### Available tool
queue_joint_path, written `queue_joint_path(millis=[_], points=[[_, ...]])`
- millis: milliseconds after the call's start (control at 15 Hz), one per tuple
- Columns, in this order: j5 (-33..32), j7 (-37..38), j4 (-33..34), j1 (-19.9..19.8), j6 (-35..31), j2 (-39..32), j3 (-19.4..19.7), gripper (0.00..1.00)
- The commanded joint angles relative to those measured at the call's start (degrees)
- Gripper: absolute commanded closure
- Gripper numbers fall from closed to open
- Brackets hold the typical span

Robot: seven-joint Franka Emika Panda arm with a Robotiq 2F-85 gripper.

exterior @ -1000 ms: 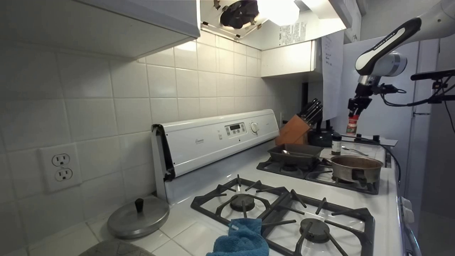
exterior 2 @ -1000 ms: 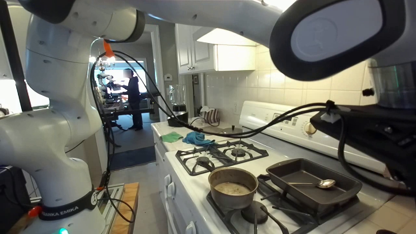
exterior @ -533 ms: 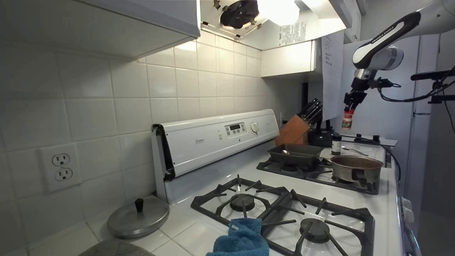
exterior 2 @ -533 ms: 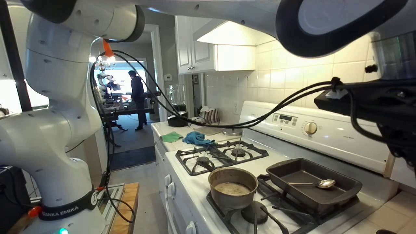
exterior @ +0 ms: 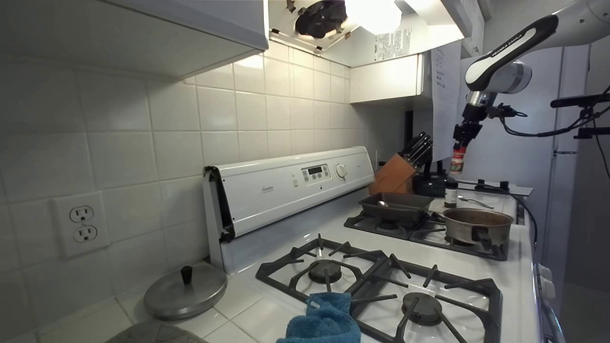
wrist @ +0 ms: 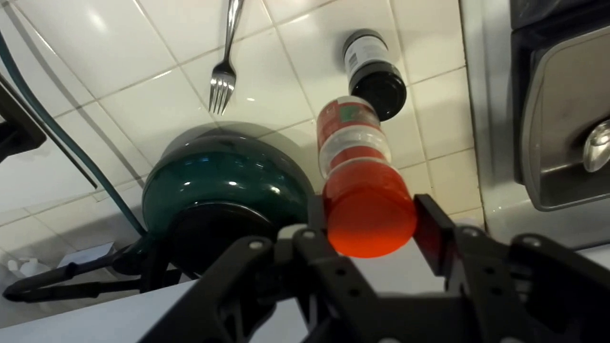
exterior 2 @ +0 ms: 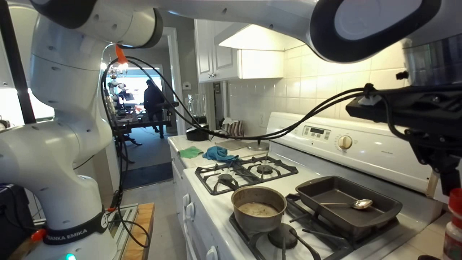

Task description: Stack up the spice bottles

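Note:
My gripper (exterior: 459,144) is shut on the red-capped spice bottle (exterior: 457,163). The fingers (wrist: 371,219) grip the red cap from both sides in the wrist view, and the clear body with its red label (wrist: 355,133) points down, slightly tilted. Its lower part also shows at the right edge of an exterior view (exterior 2: 454,240). The black-capped spice bottle (exterior: 451,194) stands upright on the tiled counter, just below the held bottle and apart from it. In the wrist view that dark bottle (wrist: 367,52) shows its white label, partly overlapped by the held bottle's base.
A dark green kettle (wrist: 228,171) and a fork (wrist: 224,76) are on the counter near the dark bottle. A knife block (exterior: 393,176) stands behind. A baking pan (exterior 2: 346,218) with a spoon and a saucepan (exterior 2: 258,225) sit on the stove (exterior: 295,233).
My gripper has carried the red-capped bottle leftward and slightly up in an exterior view, to above the dark bottle. The held bottle has come into sight in the other exterior view.

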State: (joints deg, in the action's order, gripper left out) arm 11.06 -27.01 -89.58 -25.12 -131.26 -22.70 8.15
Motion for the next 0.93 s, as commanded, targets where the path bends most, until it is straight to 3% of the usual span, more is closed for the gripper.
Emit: queue_joint_path(millis=[0,867], points=[[0.34,-1.80,1.14,-0.11,1.03,-1.33,-0.64,0.77],[1.29,-2.55,0.89,-0.54,1.69,-1.94,-1.72,0.77]])
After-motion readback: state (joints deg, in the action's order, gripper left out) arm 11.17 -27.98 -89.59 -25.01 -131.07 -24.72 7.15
